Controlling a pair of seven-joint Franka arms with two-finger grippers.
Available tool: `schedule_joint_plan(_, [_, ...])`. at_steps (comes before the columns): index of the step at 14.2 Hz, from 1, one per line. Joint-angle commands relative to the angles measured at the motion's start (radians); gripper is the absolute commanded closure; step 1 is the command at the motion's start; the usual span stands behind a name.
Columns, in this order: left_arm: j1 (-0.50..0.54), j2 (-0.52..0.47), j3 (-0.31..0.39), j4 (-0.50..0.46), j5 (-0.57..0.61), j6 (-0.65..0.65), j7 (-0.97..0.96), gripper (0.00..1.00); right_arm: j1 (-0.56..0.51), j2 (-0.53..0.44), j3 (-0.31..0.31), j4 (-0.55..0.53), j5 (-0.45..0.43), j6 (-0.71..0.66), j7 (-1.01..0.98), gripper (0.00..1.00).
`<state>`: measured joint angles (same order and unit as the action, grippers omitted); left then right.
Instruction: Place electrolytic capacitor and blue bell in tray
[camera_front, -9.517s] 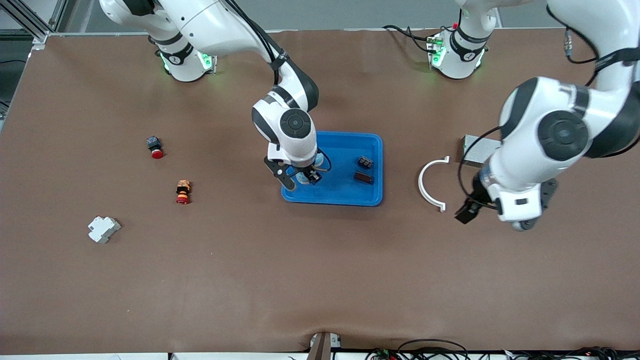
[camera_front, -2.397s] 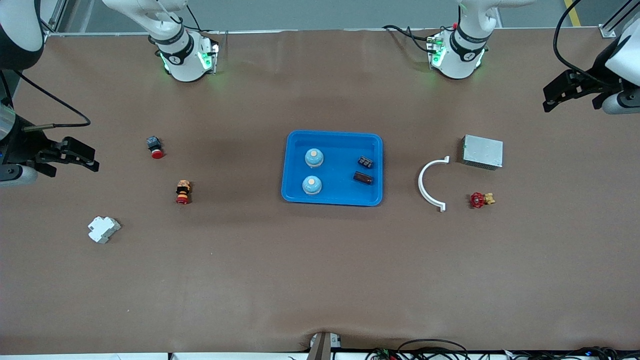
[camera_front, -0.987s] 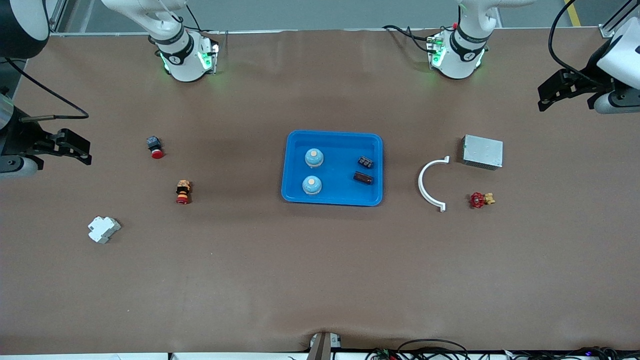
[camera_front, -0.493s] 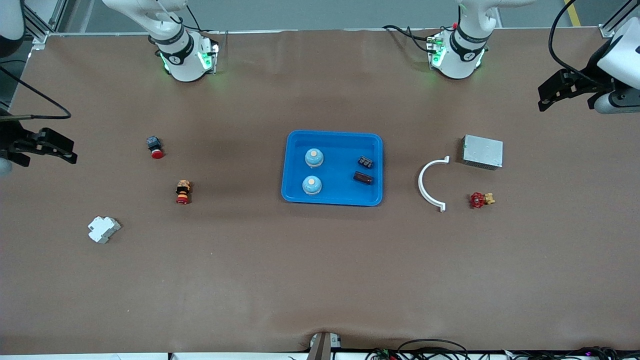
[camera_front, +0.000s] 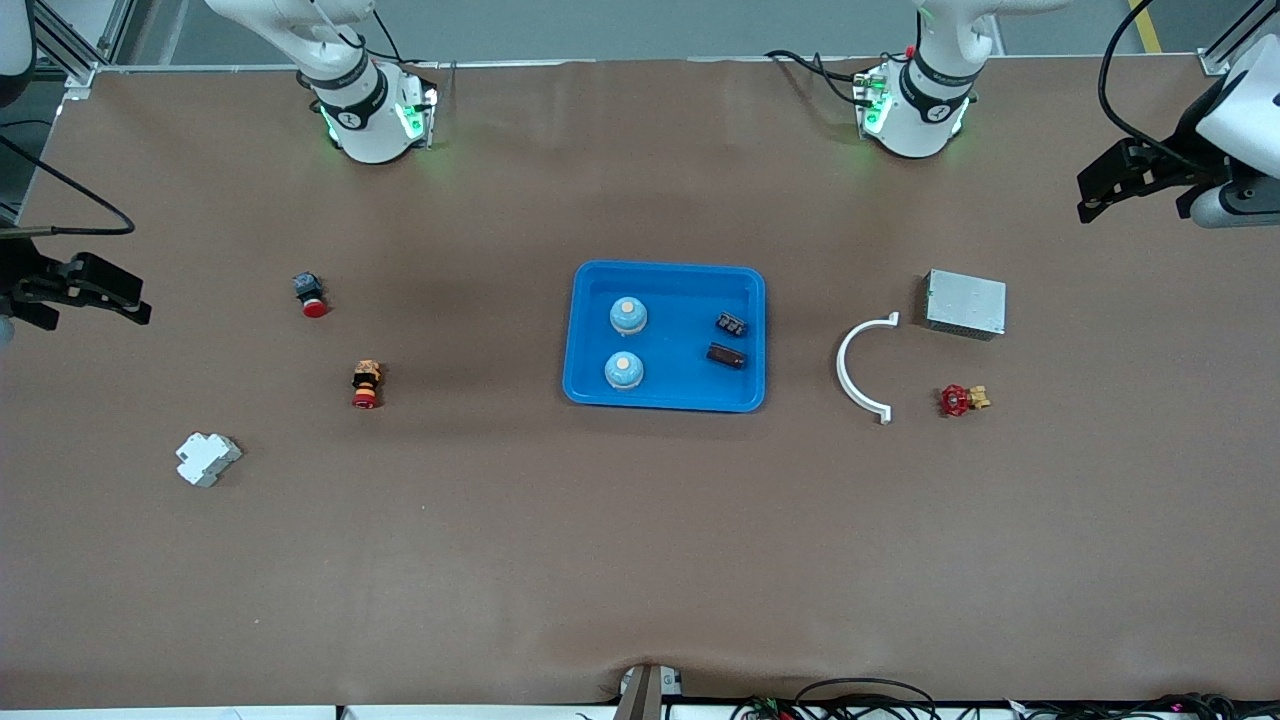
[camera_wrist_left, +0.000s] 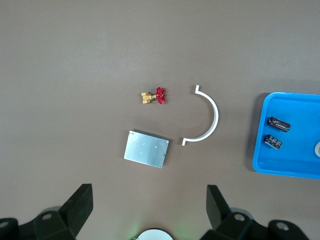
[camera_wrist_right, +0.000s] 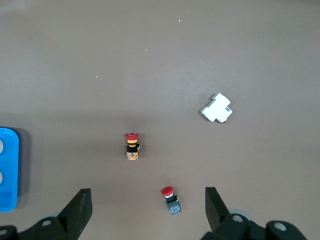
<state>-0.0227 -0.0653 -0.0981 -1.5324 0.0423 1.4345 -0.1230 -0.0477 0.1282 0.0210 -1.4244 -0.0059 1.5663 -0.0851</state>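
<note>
both claws parked at the tabletop's ends, tray already loaded

the tray (camera_front: 665, 400) sits mid-tabletop with two blue bells (camera_front: 628, 315) toward the right arm's end and two dark electrolytic capacitors (camera_front: 727, 355) toward the left arm's end, so the placing looks done; i judge nothing is left but to wait. the left claw (camera_front: 1110, 190) hangs over the left arm's end, fingers spread wide and empty; the right claw (camera_front: 85, 292) hangs over the right arm's end, equally wide and empty. no brand, label or writing can be read anywhere.
</note>
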Motion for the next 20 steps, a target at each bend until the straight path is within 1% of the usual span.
schedule_joint_plan(1, [0.010,-0.045,-0.002,-0.032,-0.016,-0.003,0.017,0.00,-0.006,-0.019,0.010,-0.004,0.018,-0.014,0.008,0.00])
schedule_joint_plan(4, [0.012,-0.064,-0.002,-0.054,-0.018,0.015,0.017,0.00,-0.007,-0.019,0.010,0.002,0.021,-0.017,0.008,0.00])
schedule_joint_plan(7, [0.012,-0.073,0.001,-0.072,-0.019,0.061,0.017,0.00,-0.009,-0.015,0.007,0.056,0.023,-0.084,0.024,0.00])
schedule_joint_plan(12, [0.018,-0.062,0.011,-0.066,-0.076,0.064,0.014,0.00,-0.011,-0.015,0.000,0.056,0.027,-0.124,0.062,0.00])
schedule_joint_plan(20, [0.017,-0.048,0.009,-0.049,-0.064,0.060,0.016,0.00,-0.011,-0.018,-0.001,0.056,0.033,-0.124,0.062,0.00])
